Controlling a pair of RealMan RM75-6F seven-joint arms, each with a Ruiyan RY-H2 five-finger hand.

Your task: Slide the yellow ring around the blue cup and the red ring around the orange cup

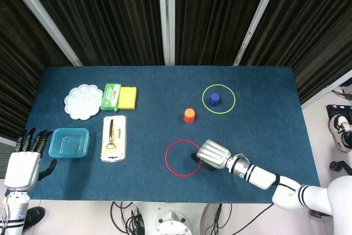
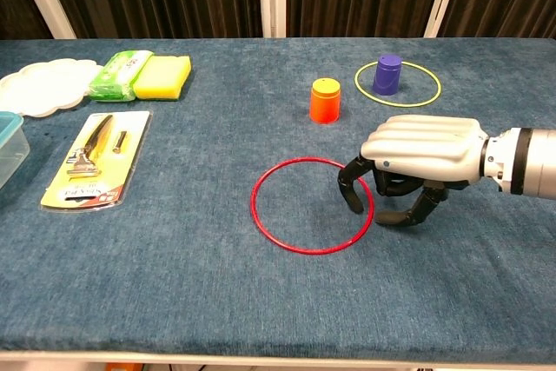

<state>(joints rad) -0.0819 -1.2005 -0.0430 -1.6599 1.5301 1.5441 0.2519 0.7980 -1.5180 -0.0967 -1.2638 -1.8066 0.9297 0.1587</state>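
The red ring (image 1: 166,158) (image 2: 253,204) lies flat on the blue table, in front of the orange cup (image 1: 189,115) (image 2: 325,100) and apart from it. My right hand (image 1: 212,155) (image 2: 421,155) sits over the ring's right rim, fingers curled down. One fingertip (image 2: 352,200) is inside the ring and the thumb is outside it. The yellow ring (image 1: 219,113) (image 2: 356,82) lies around the blue cup (image 1: 214,99) (image 2: 387,74) at the back right. My left hand (image 1: 25,160) hovers off the table's front left corner, fingers spread and empty.
On the left of the table stand a white palette dish (image 1: 83,102), a green packet (image 1: 110,96), a yellow sponge (image 1: 127,98), a clear blue box (image 1: 69,142) and a packaged razor (image 1: 114,138) (image 2: 94,158).
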